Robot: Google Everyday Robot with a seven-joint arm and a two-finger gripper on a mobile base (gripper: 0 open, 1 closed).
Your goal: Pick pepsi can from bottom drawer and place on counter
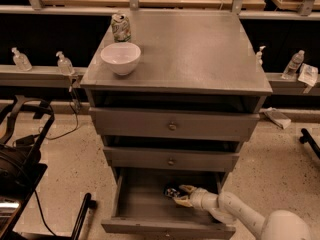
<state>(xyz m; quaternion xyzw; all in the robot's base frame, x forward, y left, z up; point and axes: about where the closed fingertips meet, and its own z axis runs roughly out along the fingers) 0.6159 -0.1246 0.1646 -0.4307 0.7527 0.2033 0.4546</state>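
Your pincer (179,195) is inside the bottom drawer (135,200), low and right of centre in the frame. The drawer is pulled out.

Arm pose: the pale arm (235,211) enters from the lower right corner. It runs up and left over the drawer's right front corner. It lies low and slants down, with the wrist in the pulled-out part of the bottom drawer.

Pincer state: spread. The two light fingers (188,188) point left and diverge, one toward the back of the drawer and one toward its front.

Pepsi can (172,191): it lies on the drawer floor, right of the drawer's middle. You have it right at the fingertips, its right end between them. You cannot tell whether the pads touch it. It is not lifted.

The left part of the drawer floor shows bare grey metal.

The top drawer (172,125) and the middle drawer are both partly open, each with a small knob at its centre.

Tabletop (200,49): a white bowl (120,58) stands near the left front corner. A pale green-white can (120,27) stands upright just behind it, toward the back left corner. The two are near each other but apart.
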